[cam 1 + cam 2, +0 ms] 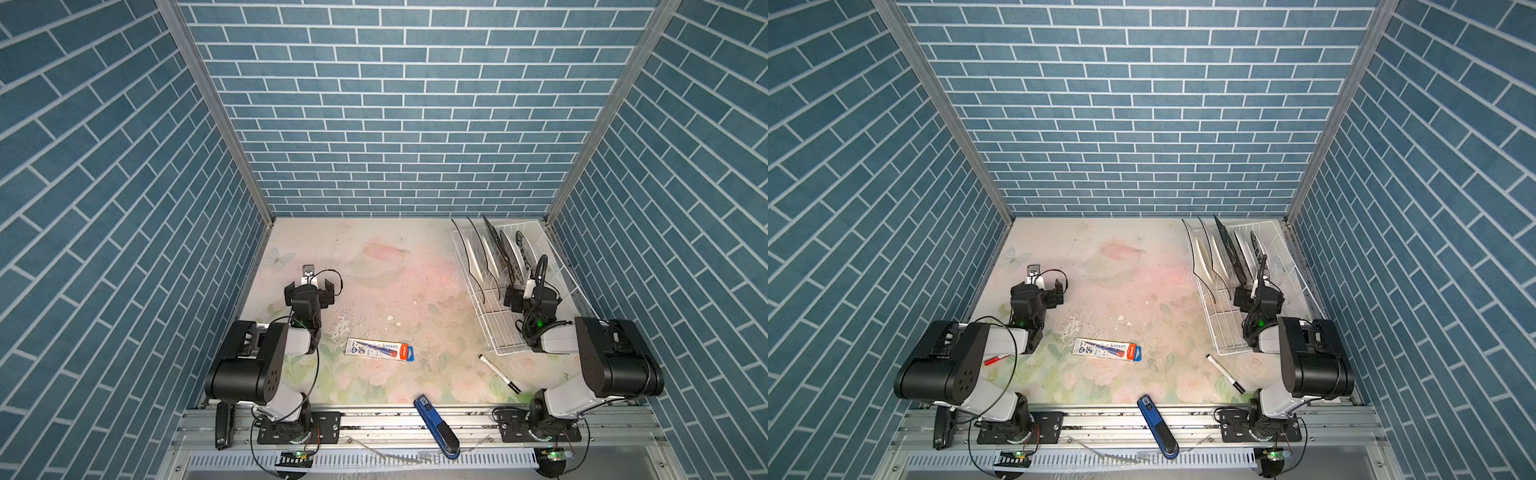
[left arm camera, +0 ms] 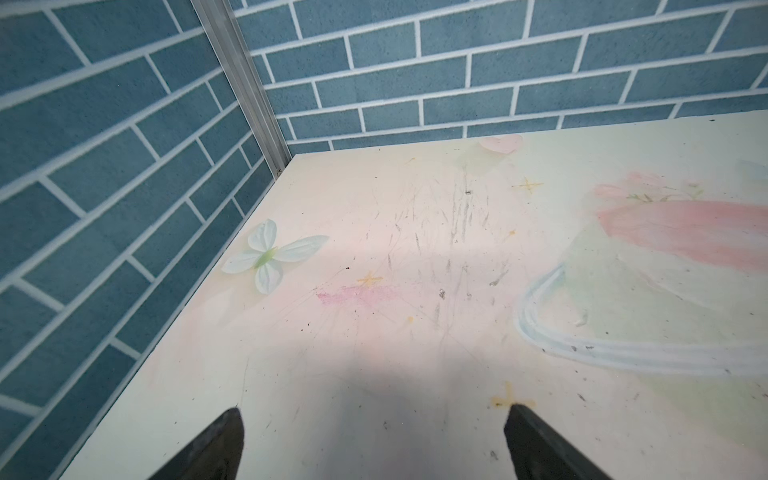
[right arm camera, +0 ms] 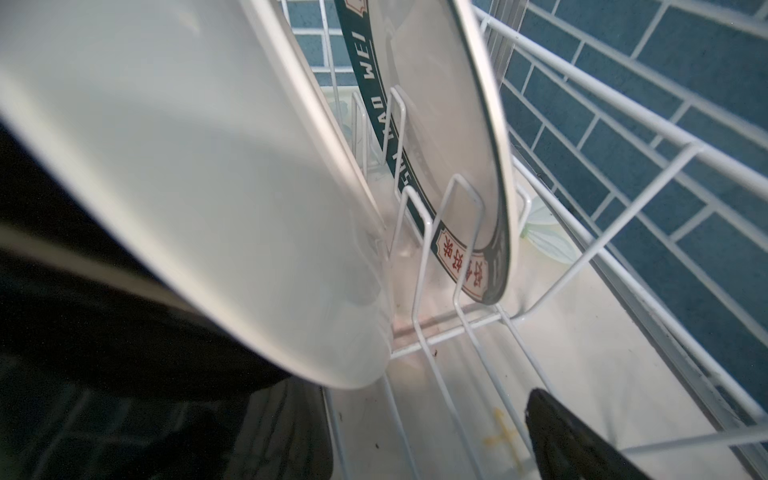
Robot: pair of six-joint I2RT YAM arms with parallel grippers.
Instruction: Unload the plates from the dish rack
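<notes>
Right gripper: jaws spread wide inside the dish rack; I see nothing pinched.
Nearest plate: plain white, tilted, its lower edge just ahead of my fingers.
Round plate: teal lettered rim, next beyond it.
Plates: on edge at the rack's far end, by the table's right rear corner.
Left gripper: wide, holding nothing, well apart from the rack.
</notes>
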